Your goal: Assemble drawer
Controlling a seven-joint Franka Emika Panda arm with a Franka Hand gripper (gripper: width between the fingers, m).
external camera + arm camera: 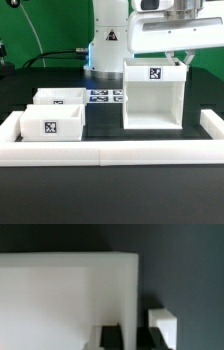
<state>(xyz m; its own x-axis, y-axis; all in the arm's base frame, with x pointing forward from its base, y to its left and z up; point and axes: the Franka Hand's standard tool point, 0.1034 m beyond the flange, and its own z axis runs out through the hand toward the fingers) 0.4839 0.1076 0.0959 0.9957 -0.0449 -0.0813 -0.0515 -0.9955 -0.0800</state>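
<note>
The black table (100, 128) fills most of the ext. view, w/ a low white wall (100, 153) running along its near edge and up both side edges. Biggest part on it is the drawer shell (150, 100) (60, 291) — upright, open face toward the near edge, tag on its top front strip, standing towards the table's near corner on the exterior view's right, close to the wall but whether touching I can't tell. Over by the near corner on the exterior view's left sit the two trays, open tops up: the front tray (50, 125) just inside the wall w/ its tag facing the near edge, and the rear tray (60, 97) right behind it, nearer the table's middle. The marker board (103, 97) lies flat mid-table, btw. the rear tray and the shell. My gripper (178, 58) (135, 333) is at the shell's top, on the side toward the exterior view's right. In the wrist view my fingers (163, 322) stand on either side of the shell's thin side wall — one inside, one outside. They pinch it.
</note>
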